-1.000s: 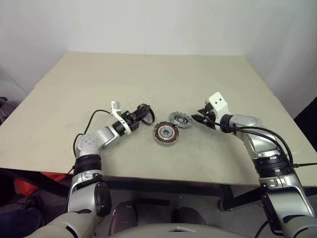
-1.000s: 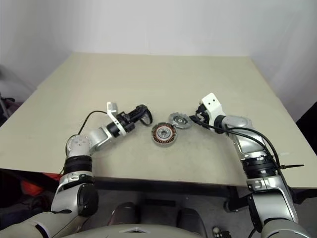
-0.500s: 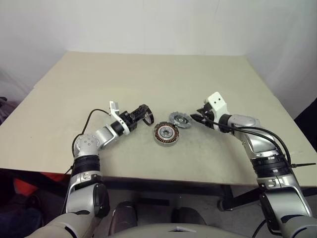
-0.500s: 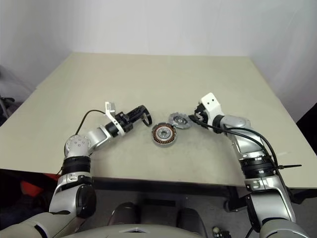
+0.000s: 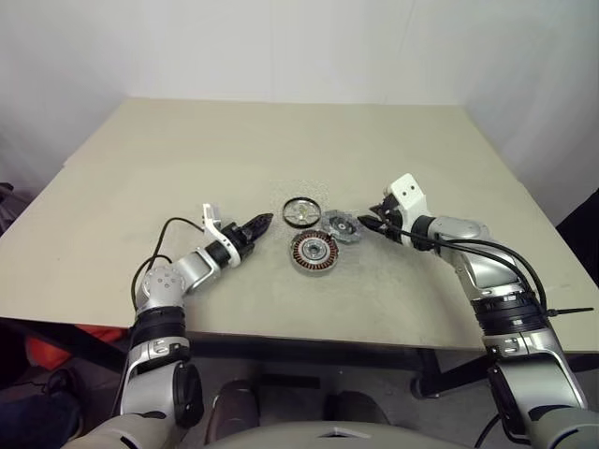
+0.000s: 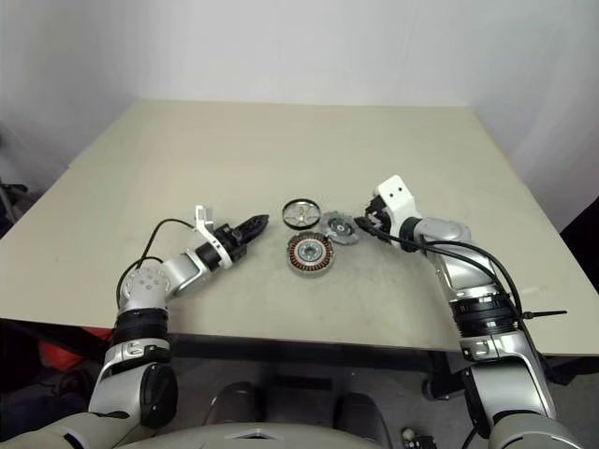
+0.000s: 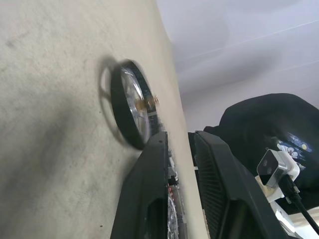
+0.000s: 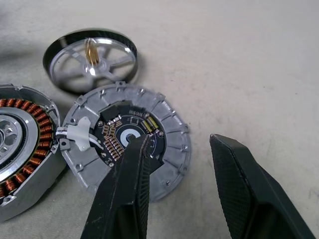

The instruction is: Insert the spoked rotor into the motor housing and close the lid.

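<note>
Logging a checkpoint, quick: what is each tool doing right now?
Left tool: nearly closed, holding nothing.
Right tool: open, holding nothing, poised over the lid.

Table (image 5: 140, 150) bears rotor (image 5: 301, 211), housing (image 5: 313, 253), lid (image 5: 342, 224).

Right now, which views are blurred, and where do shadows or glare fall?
Left wrist view: spoked rotor slightly blurred, dark shadow beside it on the table. Right wrist view: lid sharp, rotor's inner rim glinting. Head views: even light, soft shadows.
</note>
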You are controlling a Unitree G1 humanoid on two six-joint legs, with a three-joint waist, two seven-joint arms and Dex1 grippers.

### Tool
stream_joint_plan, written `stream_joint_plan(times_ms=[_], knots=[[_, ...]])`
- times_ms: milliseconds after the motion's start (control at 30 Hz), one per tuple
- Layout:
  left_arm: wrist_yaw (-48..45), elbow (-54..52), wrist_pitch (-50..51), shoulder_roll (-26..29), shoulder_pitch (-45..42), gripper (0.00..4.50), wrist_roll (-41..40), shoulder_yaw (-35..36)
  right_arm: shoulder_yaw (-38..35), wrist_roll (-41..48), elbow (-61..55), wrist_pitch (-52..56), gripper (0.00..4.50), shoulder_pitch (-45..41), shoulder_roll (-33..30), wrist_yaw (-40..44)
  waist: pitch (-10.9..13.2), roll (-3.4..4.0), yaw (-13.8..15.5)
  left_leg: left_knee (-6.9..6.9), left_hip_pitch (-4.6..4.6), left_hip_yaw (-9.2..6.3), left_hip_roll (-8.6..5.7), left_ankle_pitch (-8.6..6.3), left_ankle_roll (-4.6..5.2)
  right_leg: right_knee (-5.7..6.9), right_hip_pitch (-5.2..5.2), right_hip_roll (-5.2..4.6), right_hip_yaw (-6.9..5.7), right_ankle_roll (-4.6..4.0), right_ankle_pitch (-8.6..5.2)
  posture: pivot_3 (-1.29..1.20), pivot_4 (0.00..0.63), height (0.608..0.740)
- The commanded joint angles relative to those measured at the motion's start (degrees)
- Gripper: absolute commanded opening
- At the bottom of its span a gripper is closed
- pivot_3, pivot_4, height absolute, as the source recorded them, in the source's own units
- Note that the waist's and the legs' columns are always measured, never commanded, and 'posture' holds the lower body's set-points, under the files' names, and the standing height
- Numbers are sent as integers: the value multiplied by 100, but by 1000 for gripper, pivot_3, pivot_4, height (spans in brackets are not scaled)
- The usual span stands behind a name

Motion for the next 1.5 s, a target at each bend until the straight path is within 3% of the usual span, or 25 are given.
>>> stream_joint_plan(times_ms=[33, 500, 700, 833, 1500], knots=[[-87, -173, -162, 99, -146, 910, 18, -45, -56, -14, -101, -60, 1908, -159, 9, 1, 0, 0, -2, 0, 0, 0, 0, 0, 0, 0, 0, 0, 0, 0, 0, 0, 0, 740], [-431, -141, -993, 299, -317, 910, 800, -704, -109, 0, 128, -357, 1908, -320, 315, -82, 0, 0, -2, 0, 0, -1, 1, 0, 0, 1, 0, 0, -1, 0, 0, 0, 0, 740], [-122, 282, -2513, 328, -417, 910, 2210, -1344, 25, -120, 869, -892, 1908, -697, 923, -320, 0, 0, -17, 0, 2, -5, 4, 2, -4, 4, 0, 1, -1, 0, 0, 0, 0, 740], [-215, 443, -2824, 294, -459, 910, 2479, -1487, 163, -223, 1257, -1112, 1908, -964, 1219, -299, 0, 0, -10, 0, -3, -7, 4, 2, -3, 6, -2, 0, -3, 0, 0, 0, 0, 740], [-197, 222, -2844, 348, -71, 910, 2618, -1430, 285, -614, 3604, -2200, 1908, -1834, 2298, -420, 0, 0, -23, 0, -4, -5, 8, 2, -3, 14, -7, 0, -8, -1, 0, 0, 0, 740]])
